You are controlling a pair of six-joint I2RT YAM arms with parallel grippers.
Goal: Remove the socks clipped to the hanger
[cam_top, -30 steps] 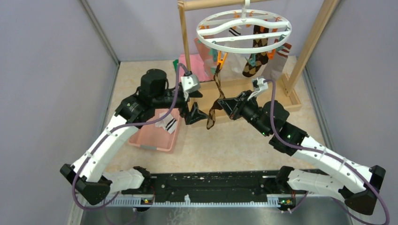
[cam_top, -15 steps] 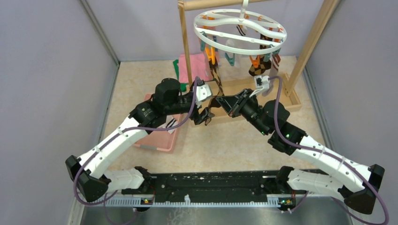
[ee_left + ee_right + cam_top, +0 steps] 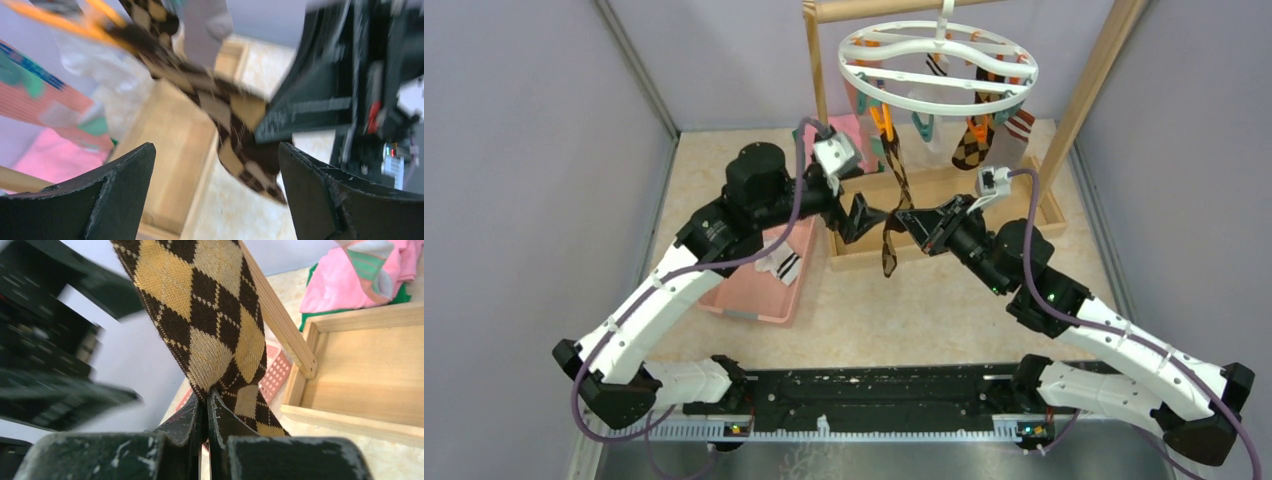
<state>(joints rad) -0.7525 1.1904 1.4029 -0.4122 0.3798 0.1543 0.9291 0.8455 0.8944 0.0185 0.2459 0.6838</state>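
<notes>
Sock: brown-and-tan argyle sock (image 3: pixel 896 185), hanging from an orange clip (image 3: pixel 882 118) under the hanger (image 3: pixel 924 103), above the wooden tray (image 3: pixel 1044 215) on the counter.
Right tool (image 3: pixel 206 405): pressed together on the sock's mid-length, knit pinched flat between the tips.
Left tool (image 3: pixel 214 155): spread wide, just beside the same sock, gripping nothing.
Handling: light, limp, stretchy knit, likely to give before the clip lets go; best hold judged near the clipped end, with a straight downward pull.
Materials: soft diamond-patterned knit; hard white plastic ring with curved bars; other socks (image 3: pixel 972 140) dangling on the right.
</notes>
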